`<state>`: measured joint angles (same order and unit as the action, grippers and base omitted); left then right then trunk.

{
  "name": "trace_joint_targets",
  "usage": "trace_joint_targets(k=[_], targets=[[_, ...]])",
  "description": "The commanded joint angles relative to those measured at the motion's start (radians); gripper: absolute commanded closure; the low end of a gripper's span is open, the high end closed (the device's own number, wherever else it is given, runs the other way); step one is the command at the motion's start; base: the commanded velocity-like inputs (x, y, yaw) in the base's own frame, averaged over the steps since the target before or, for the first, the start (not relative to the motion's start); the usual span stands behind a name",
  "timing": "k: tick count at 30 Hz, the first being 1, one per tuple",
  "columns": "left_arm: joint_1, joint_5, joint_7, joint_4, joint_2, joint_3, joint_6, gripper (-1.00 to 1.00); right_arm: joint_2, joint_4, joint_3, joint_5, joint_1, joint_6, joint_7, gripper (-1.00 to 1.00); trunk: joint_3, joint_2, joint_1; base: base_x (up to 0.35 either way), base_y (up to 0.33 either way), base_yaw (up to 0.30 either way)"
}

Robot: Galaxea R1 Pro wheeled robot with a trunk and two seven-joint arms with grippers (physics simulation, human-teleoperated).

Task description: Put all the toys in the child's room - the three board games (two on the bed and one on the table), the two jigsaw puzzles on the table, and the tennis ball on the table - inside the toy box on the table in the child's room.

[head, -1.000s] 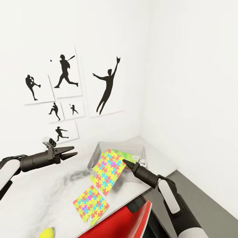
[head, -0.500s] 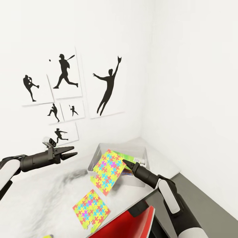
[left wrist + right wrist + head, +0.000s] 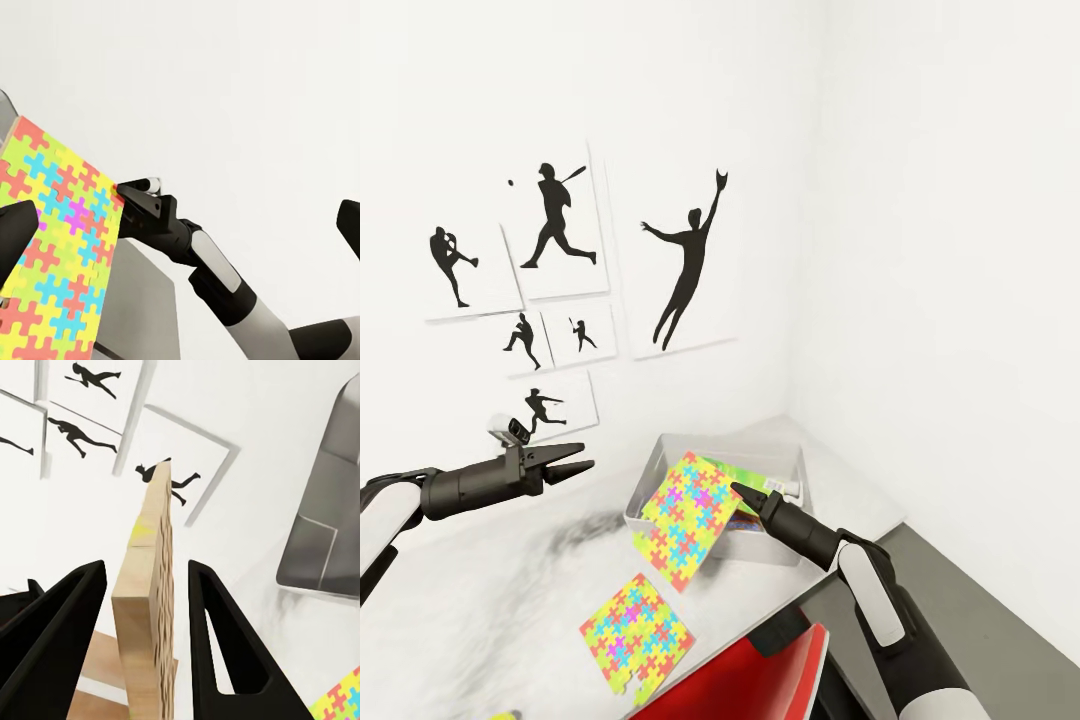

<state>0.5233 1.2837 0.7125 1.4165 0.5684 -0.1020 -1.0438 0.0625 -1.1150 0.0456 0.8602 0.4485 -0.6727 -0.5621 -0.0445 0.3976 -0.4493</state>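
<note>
My right gripper (image 3: 745, 495) is shut on the edge of one of the jigsaw puzzles (image 3: 690, 515), a bright multicoloured panel held tilted over the near left corner of the toy box (image 3: 644, 478). In the right wrist view its fingers (image 3: 67, 637) flank the panel's wooden edge (image 3: 146, 607). A green-edged box (image 3: 748, 470) lies inside the toy box. A second jigsaw puzzle (image 3: 637, 632) lies flat on the table (image 3: 480, 600). The tennis ball (image 3: 505, 714) peeks in at the bottom edge. My left gripper (image 3: 575, 467) hovers open and empty, left of the toy box.
The table stands in a white corner, with silhouette posters (image 3: 560, 220) on the wall behind. A red chair (image 3: 730, 680) sits under the table's front edge. A lower dark grey section (image 3: 960, 600) runs along the right wall.
The whole view shifted slightly since one second ago, pushing the tennis ball down to the edge. Both grippers and the held puzzle keep their pose.
</note>
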Motion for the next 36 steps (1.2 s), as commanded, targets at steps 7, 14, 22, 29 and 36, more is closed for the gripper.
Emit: trace_joint_targets(k=[7,14,22,29,36], targets=[[0.001,0.000,0.004,-0.001,0.001,-0.001,-0.003,-1.00,0.000,0.000,-0.001,0.005,0.001,-0.007,0.001,1.00,-0.002,0.002,-0.001,0.000,0.000,0.000],[0.001,0.000,0.004,-0.001,0.001,-0.001,-0.003,-1.00,0.000,0.000,-0.003,0.005,0.001,-0.006,0.002,1.00,-0.002,0.002,-0.001,0.000,0.000,0.000],[0.001,-0.001,0.004,-0.001,0.001,-0.001,-0.003,-1.00,0.000,0.000,-0.003,0.007,0.001,-0.006,0.003,1.00,-0.002,0.002,-0.001,0.000,0.000,0.000],[0.001,-0.001,0.004,-0.001,0.001,-0.001,-0.003,-1.00,0.000,-0.002,-0.017,0.015,0.001,-0.006,0.007,1.00,-0.002,0.002,-0.001,0.000,0.000,0.000],[0.001,-0.001,0.004,-0.002,0.001,0.000,-0.003,-1.00,0.000,-0.002,-0.055,0.016,0.001,-0.007,0.010,1.00,-0.002,0.002,-0.001,0.000,0.000,0.000]])
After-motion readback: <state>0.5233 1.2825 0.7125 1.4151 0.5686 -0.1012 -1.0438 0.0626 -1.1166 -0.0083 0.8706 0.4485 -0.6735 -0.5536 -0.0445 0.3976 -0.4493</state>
